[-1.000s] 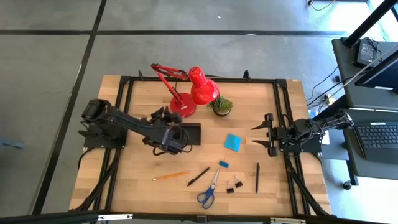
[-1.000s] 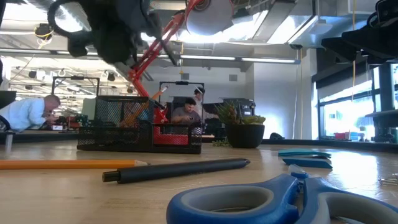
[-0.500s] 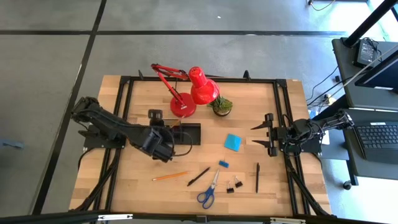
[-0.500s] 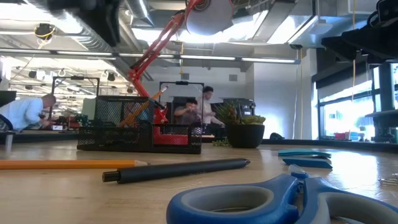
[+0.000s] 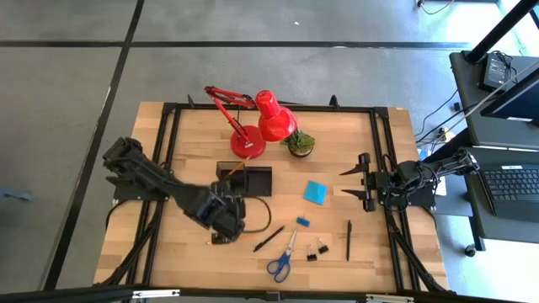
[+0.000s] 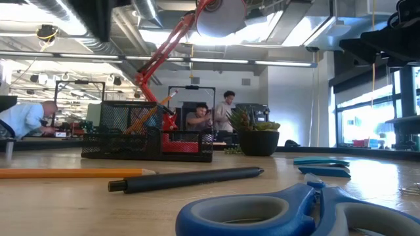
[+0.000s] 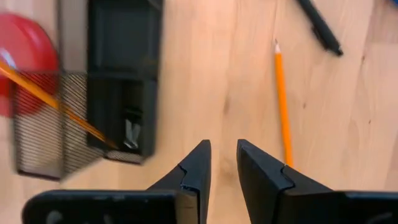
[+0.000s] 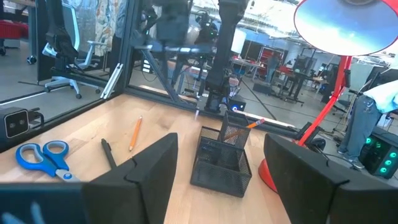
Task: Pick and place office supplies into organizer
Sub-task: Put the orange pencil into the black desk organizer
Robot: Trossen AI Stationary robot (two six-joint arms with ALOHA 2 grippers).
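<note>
Your left end effector [image 5: 221, 229] hangs over the near-left part of the counter [image 5: 185, 252], just near of the organizer [image 5: 245, 179]. Fingers [image 7: 196, 163] narrow, only a slim gap between them, holding nothing. The loose orange pencil [image 7: 283, 106] lies on the counter just beside the tips, not between them; in the high view the arm mostly covers it.

One orange pencil [image 7: 56, 102] already stands slanted in the organizer's mesh slot; a small metal item sits in the adjoining compartment, can't tell what it is.

Your right end effector [image 5: 352, 183] waits at the right edge of the counter, fingers [image 8: 148, 163] spread wide, empty, pointing toward the organizer.

Other supplies on the counter:
- black pen [image 5: 269, 238], near of the organizer, right of the left end effector
- blue-handled scissors [image 5: 282, 258], near edge, centre
- small blue eraser [image 5: 302, 221], just far of the scissors
- binder clips [image 5: 317, 250], right of the scissors
- second black pen [image 5: 349, 240], near-right
- blue note pad [image 5: 316, 192], between the organizer and the right end effector

Red desk lamp [image 5: 253, 126] and potted plant [image 5: 301, 142] stand far of the organizer.
</note>
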